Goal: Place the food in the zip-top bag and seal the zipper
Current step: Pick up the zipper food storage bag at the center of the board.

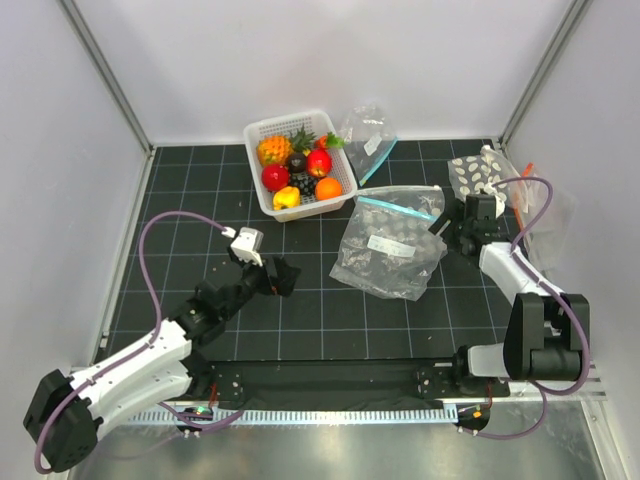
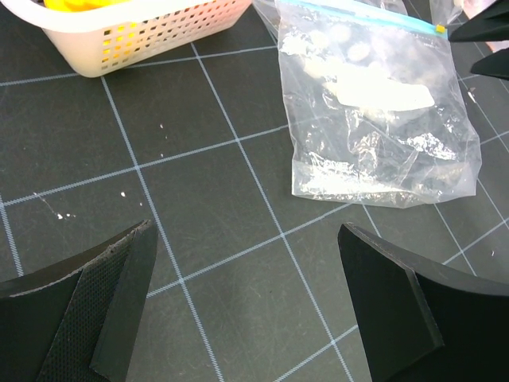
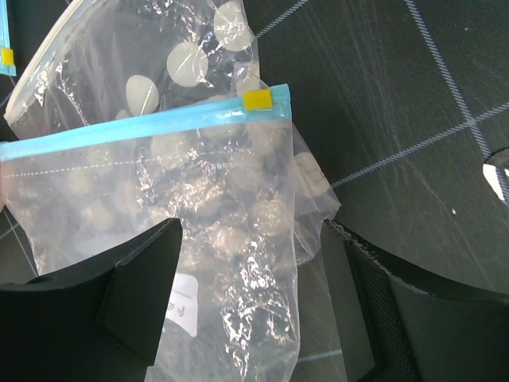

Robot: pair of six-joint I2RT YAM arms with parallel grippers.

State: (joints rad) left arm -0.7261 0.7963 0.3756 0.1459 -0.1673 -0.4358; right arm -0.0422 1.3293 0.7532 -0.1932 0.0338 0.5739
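Right pincer gapes wide over the clear floppy teal-zippered plastic bag, toward the counter's right edge; left pincer wide, bag just ahead.

The glossy plastic toy fruits sat in the white slotted plastic basket. The large clear floppy zip-top bag lay before the basket, to its right. A smaller clear printed bag lay just beside the basket's right rear corner, and a white-dotted clear bag well to its right.
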